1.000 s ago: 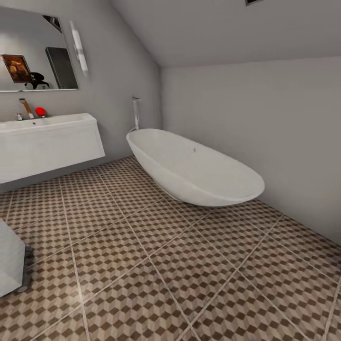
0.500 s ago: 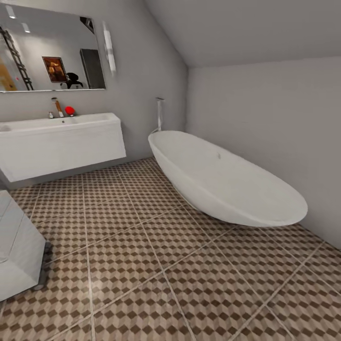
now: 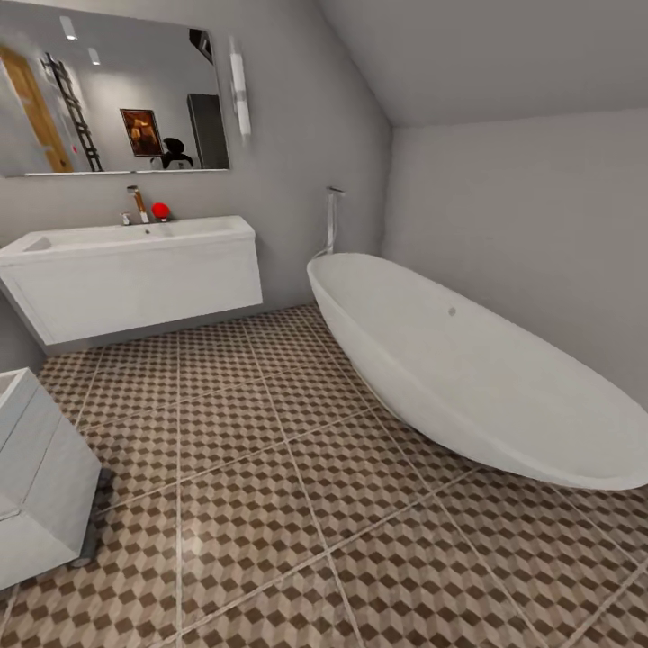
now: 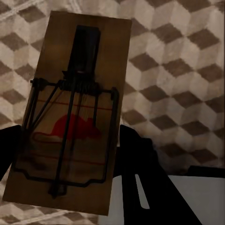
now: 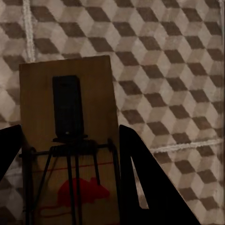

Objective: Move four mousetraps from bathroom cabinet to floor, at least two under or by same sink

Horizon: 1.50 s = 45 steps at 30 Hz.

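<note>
Both hands carrying a mousetrap over the bathroom floor (image 3: 270, 486).
Left hand (image 4: 65, 154) pinches mousetrap (image 4: 70, 117), right hand (image 5: 65, 159) pinches second mousetrap (image 5: 70, 140); each shows a red mouse print, no readable text.

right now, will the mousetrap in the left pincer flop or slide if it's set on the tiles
Probably stiff: the mousetrap reads as a flat wooden board held straight between the left pincer's fingers. Likely light, being thin with slim wire parts. Its flat base should lie steady on the bathroom floor, though it may skid on smooth tile.
</note>
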Tool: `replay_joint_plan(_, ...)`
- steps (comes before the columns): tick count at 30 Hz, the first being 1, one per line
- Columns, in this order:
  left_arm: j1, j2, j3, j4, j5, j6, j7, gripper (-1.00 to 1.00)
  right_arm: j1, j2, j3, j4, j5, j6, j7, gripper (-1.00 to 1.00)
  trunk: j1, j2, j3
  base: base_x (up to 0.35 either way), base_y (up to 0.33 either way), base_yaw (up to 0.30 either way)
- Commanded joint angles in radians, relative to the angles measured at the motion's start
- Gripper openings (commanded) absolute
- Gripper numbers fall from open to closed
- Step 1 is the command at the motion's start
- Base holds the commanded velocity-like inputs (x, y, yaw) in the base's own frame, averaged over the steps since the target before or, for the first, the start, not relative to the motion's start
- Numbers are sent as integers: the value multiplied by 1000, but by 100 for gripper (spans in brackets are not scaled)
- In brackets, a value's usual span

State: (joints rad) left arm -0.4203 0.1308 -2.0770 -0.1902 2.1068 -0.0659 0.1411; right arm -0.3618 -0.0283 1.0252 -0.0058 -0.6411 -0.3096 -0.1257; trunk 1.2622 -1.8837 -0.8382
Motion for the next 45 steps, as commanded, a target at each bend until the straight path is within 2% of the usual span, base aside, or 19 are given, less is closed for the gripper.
replay_joint_plan(1,-2,1,-8,-6,2,-6,11,-100,0,0,8,0,-8,0,-1,-100,1,0,-1,337,0,8)
replay_joint_plan(12,-2,1,-8,-5,2,-6,11,-100,9,5,7,-1,-15,3,0,-100,1,0,-1,337,0,55)
replay_joint_plan(45,-2,4,-8,-3,4,-8,12,-100,18,6,7,-2,-15,0,-2,-100,1,0,-4,311,0,283)
